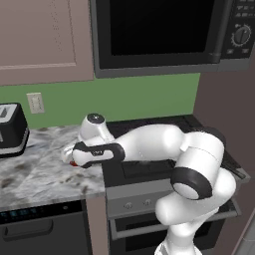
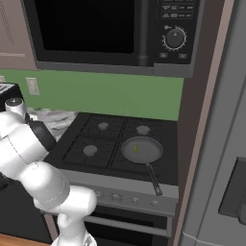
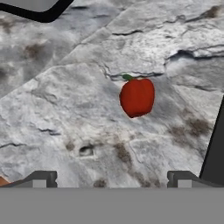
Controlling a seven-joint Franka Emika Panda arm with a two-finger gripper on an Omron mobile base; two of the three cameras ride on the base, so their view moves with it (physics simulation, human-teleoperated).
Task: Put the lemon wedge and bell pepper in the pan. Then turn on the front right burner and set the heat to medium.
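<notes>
Hand: the hand [image 3: 111, 179] hovers over the marble bench [image 3: 52, 122], looking down on it, jaws spread wide with nothing between them.
Pepper: the red pepper [image 3: 137, 97] lies on the bench at about 1 o'clock from the midpoint of the fingertips, apart from both, green stem toward 11 o'clock. In the left base view a sliver of red [image 1: 73, 163] peeks out under the wrist.
Lemon: the wedge [image 2: 136, 148] already sits inside the pan [image 2: 141, 150], near its centre.
Pan: on the front right burner, handle toward 5 o'clock, over the stove's front edge.
Progress: 1 of 2 items looks placed; the pepper and the knob are yet to do.
Risk 1: the pepper is off-centre to the jaws; closing from here would likely clip 1 side and roll it across the bench.
Risk 2: it is round and glossy, so a shallow pinch may squirt it out.
Risk 3: a dark object [image 3: 37, 11] lies at 11 o'clock on the bench; a wide swing could brush it.
Risk 4: carrying low toward the pan could knock the handle and shift the lemon.
</notes>
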